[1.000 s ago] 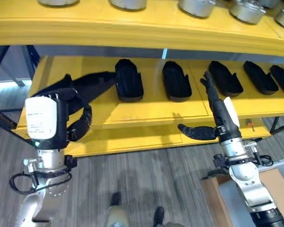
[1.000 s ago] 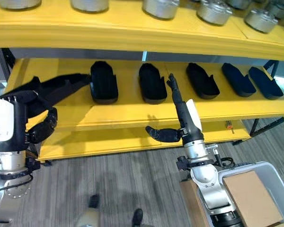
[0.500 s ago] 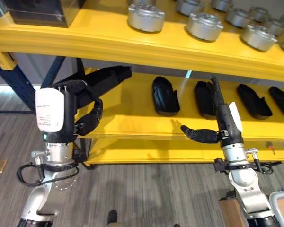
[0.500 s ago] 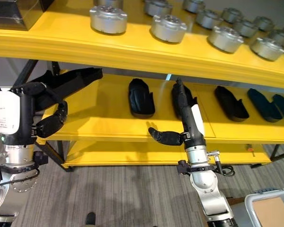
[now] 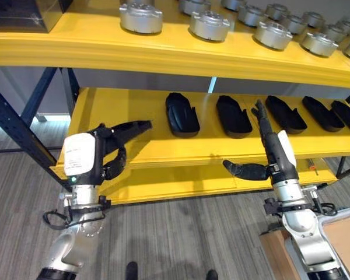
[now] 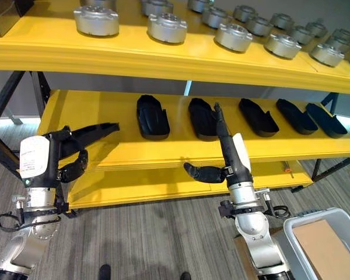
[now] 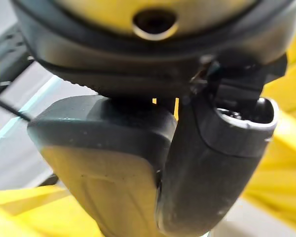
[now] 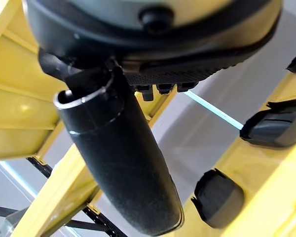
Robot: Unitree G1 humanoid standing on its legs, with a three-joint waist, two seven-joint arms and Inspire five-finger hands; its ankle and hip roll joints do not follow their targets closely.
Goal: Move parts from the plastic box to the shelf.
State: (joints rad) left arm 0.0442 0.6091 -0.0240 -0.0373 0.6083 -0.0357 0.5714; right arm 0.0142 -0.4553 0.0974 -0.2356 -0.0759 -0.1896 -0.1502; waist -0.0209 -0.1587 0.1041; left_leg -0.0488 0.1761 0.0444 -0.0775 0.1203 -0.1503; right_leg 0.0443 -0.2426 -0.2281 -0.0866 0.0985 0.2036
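My left hand [image 5: 107, 161] is shut on a long black part [image 5: 127, 128], whose tip reaches over the left end of the yellow shelf's middle level [image 5: 146, 149]. Several more black parts [image 5: 182, 114] lie in a row along that level. My right hand [image 5: 267, 137] stands open in front of the shelf, fingers straight up near the second part [image 5: 233, 115] and thumb stuck out to the left, holding nothing. The grey plastic box [image 6: 322, 213] sits on the floor at the lower right with a brown cardboard sheet [image 6: 326, 248] in it.
Several silver round parts [image 5: 141, 17] stand on the upper shelf level [image 5: 163, 55]. A dark blue slanted upright [image 5: 17, 131] runs down the shelf's left side. The left end of the middle level is bare. Grey plank floor lies below.
The camera has shifted. My left hand has moved with the black part, staying at about the same height. The right hand keeps its open pose.
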